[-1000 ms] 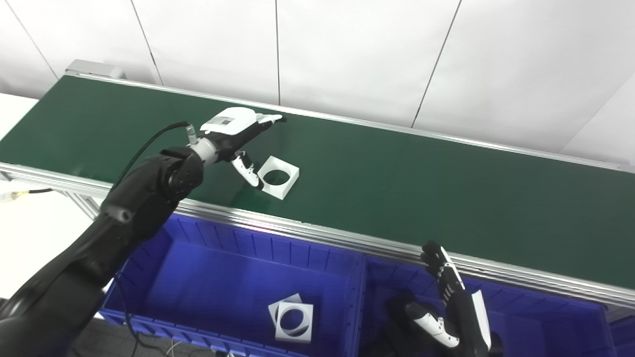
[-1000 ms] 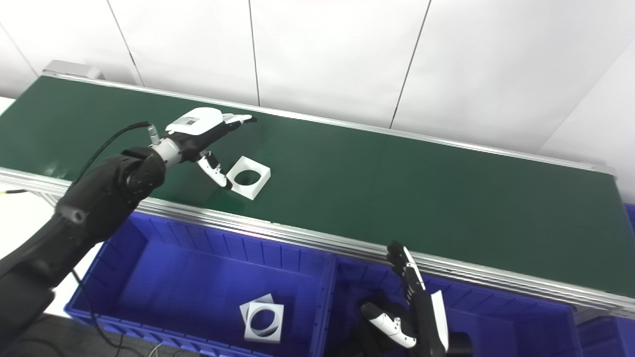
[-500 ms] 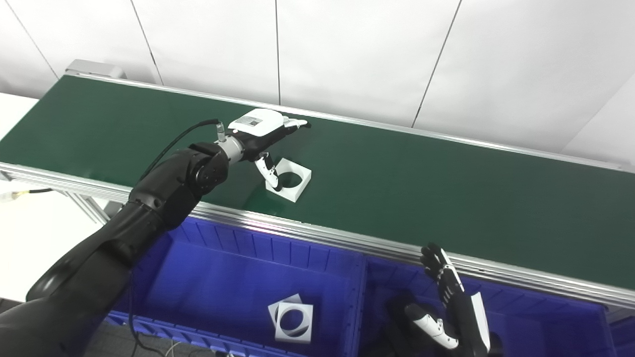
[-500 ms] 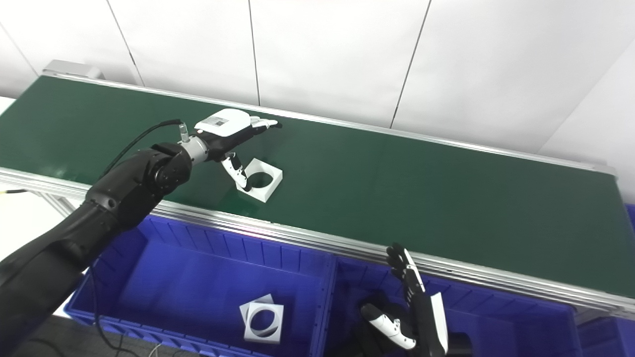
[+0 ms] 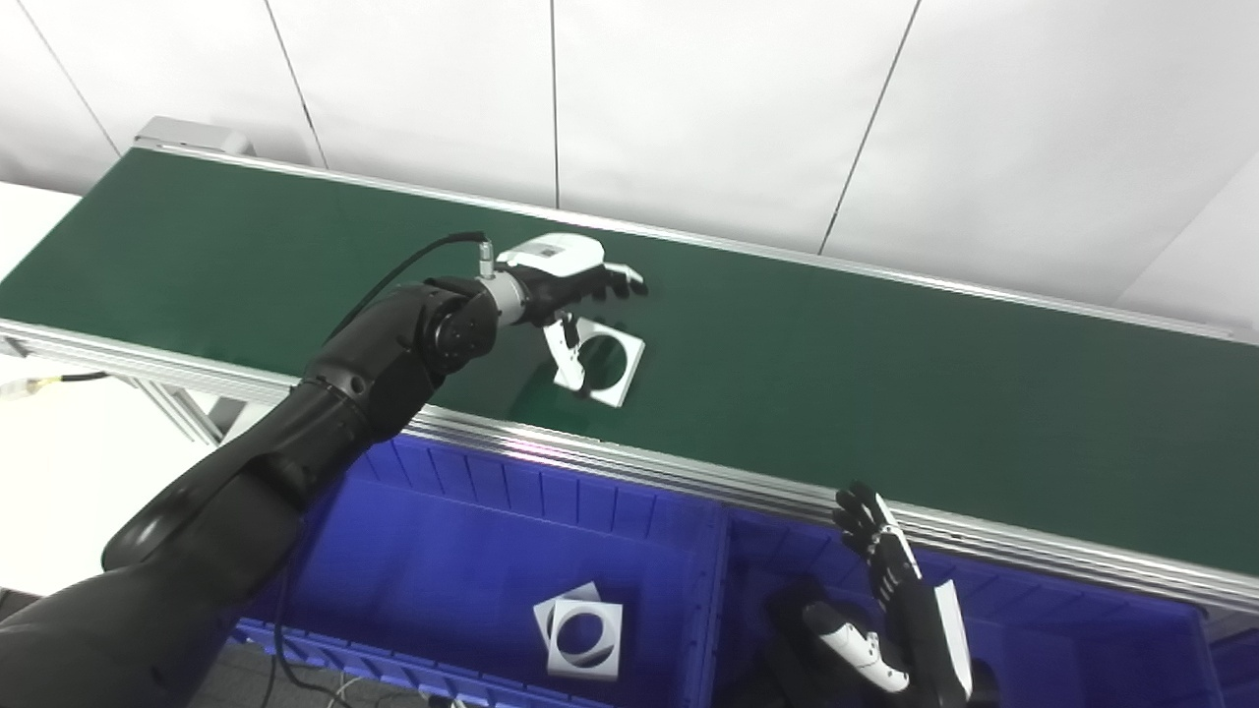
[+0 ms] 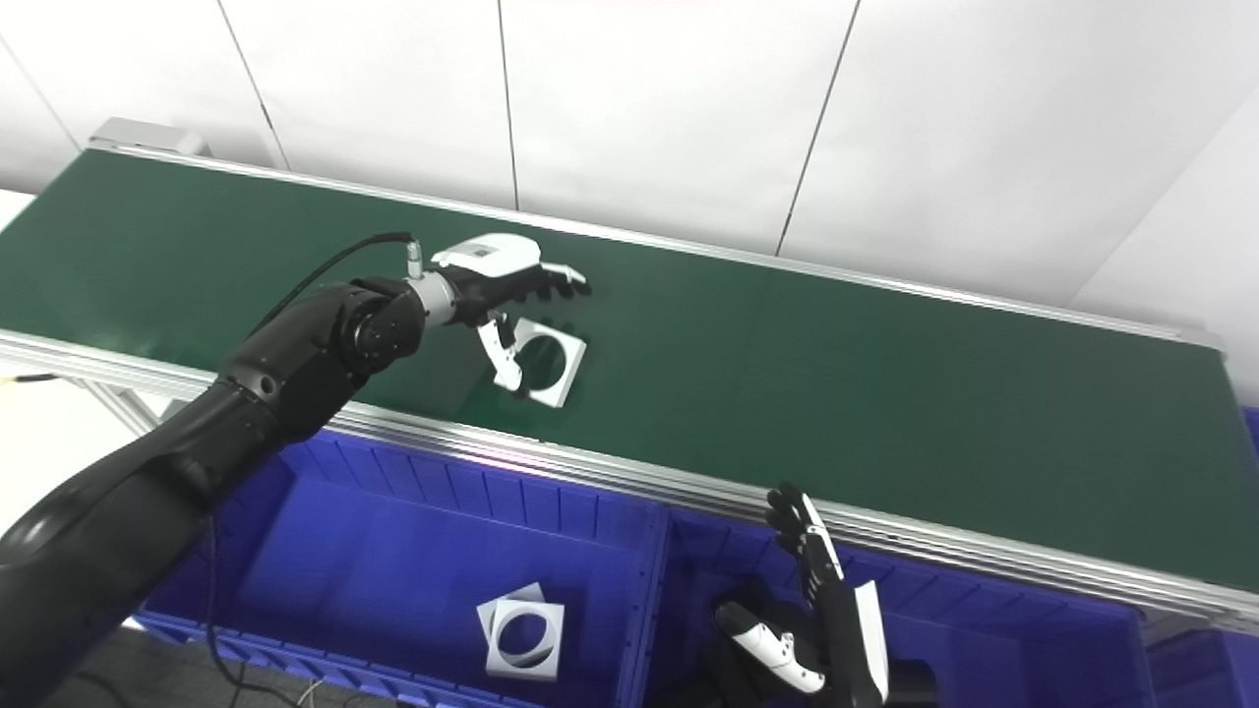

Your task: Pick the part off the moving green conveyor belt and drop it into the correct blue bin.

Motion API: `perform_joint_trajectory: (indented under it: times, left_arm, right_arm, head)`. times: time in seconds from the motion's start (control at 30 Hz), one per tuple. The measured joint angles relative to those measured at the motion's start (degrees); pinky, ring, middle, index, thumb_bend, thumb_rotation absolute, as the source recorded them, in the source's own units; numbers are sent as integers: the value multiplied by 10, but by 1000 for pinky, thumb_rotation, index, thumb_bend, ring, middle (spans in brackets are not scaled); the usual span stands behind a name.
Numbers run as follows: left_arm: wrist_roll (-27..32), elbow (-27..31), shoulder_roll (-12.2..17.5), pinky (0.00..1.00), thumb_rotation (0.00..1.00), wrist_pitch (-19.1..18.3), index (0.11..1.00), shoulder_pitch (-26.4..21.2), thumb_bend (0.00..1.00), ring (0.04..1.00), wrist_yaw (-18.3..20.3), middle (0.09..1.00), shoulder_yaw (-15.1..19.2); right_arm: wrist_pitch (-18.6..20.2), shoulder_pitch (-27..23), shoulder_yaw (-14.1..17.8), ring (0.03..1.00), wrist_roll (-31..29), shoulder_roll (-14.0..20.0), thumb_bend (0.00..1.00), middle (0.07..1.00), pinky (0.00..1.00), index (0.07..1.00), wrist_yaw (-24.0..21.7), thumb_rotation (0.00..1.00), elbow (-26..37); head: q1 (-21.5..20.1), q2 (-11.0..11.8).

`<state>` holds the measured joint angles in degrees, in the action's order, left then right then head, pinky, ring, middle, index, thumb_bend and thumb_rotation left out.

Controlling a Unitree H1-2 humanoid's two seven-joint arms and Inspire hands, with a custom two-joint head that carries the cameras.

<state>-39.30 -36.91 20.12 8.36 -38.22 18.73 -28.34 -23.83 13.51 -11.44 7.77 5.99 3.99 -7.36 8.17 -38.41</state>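
left hand [image 5: 566, 295] open, holding nothing, now tracking over part [image 5: 612, 366] | part drifts rightward on green conveyor belt [image 5: 885, 364], thumb at its edge | grasp imminent | right hand [image 5: 890, 610] open, idle

The green belt [image 5: 836, 364] runs from far left to near right, carrying one white square part [image 5: 608, 367] with a round hole, left of centre near its near edge.

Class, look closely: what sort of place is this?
Probably a factory-style sorting station: a green conveyor belt carries a white part, and blue bins below hold sorted white parts.
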Motion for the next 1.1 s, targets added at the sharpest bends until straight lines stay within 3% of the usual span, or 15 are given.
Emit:
perform_joint_trajectory:
  times: [0.17,0.37,0.43,0.47,0.53,0.63,0.77,0.97,1.1]
  left_arm:
    - [1,0,-8,636,0,0,836,0,735,722,-1,840,2]
    - [-1,0,-17,515,0,-6,787,-3,702,619,1,762,-7]
    - [-8,-1,-20,415,0,-7,711,-7,553,469,-2,592,-16]
    - [-12,-2,-21,377,0,-5,584,-6,522,438,-6,545,-20]
    - [-12,-6,-25,337,0,4,548,-3,498,382,-18,472,-22]
    - [0,-6,-26,328,0,30,545,4,494,372,-30,461,-20]
    - [16,-10,-26,408,0,57,522,12,498,399,-41,497,-11]
    - [26,-14,-26,443,0,58,510,13,498,414,-42,509,1]
    - [26,-12,-25,362,0,58,544,17,493,373,-41,473,2]
  right_arm:
    - [0,0,0,884,-3,0,882,902,894,934,0,640,0]
    - [0,0,1,886,-12,0,879,904,891,939,0,638,0]
    - [0,0,1,887,-13,-1,875,908,898,941,0,633,0]
    - [0,0,1,888,-14,-1,869,909,903,942,0,634,0]
    - [0,0,1,887,-14,-1,864,907,898,941,0,643,0]
    - [0,0,1,887,-13,-1,864,908,899,941,0,643,0]
    - [0,0,1,885,-14,-1,858,905,892,940,0,639,0]
    - [0,0,1,884,-14,-1,860,905,896,938,0,631,0]
    - [0,0,1,882,-13,-1,864,905,883,939,0,642,0]
  head:
    - [-3,-2]
    - [-4,-2]
    - [-5,-3]
    - [-5,-3]
    - [-5,-3]
    - [-3,2]
    - [-6,6]
    - [-6,6]
    - [-13,6]
